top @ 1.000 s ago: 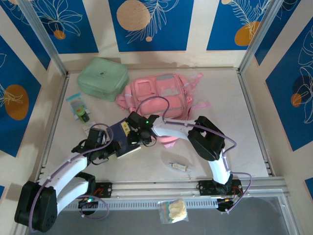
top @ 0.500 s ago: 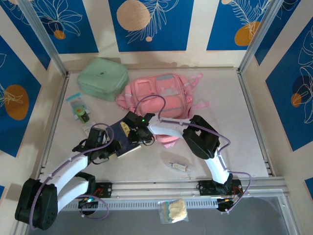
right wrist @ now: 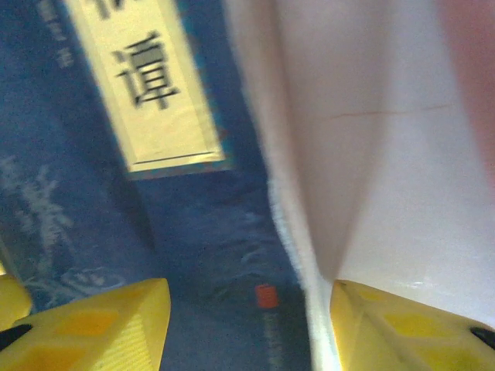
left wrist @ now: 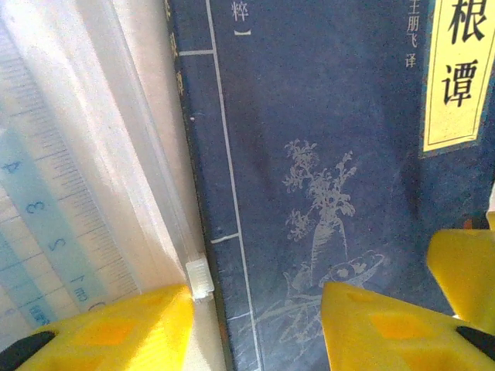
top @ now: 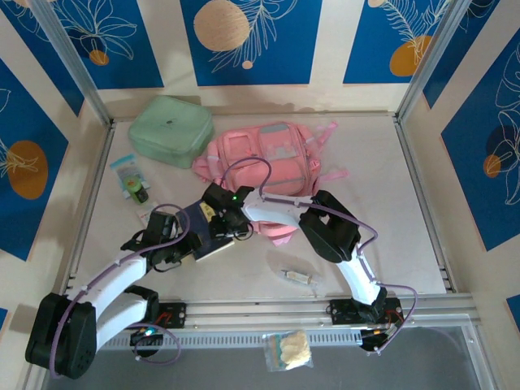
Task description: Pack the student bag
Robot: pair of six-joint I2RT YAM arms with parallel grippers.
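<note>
Student bag [top: 272, 158] lies flat at rear (mint case [top: 169, 128] beside it); L gripper [left wrist: 257, 313] & R gripper [right wrist: 249, 309], jaws apart, straddle opposite edges of blue book [left wrist: 325, 154].

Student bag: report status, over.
Left gripper and right gripper both open, astride edges of blue book. Student bag flat behind them, not gripped. Right arm crosses its near edge.

A pale beige tabletop [top: 390, 203] lies at the centre, evenly lit, with only soft shadows. Cream walls [top: 162, 41] with deep blue panels [top: 284, 65], white leaf line-drawings and orange discs rise at 9, 12 and 3 o'clock. Silver aluminium posts [top: 71, 65] slant at 11 and 1 o'clock. A slotted aluminium rail [top: 260, 313] runs along 6 o'clock, with a dull grey strip [top: 455, 366] beyond it.
</note>
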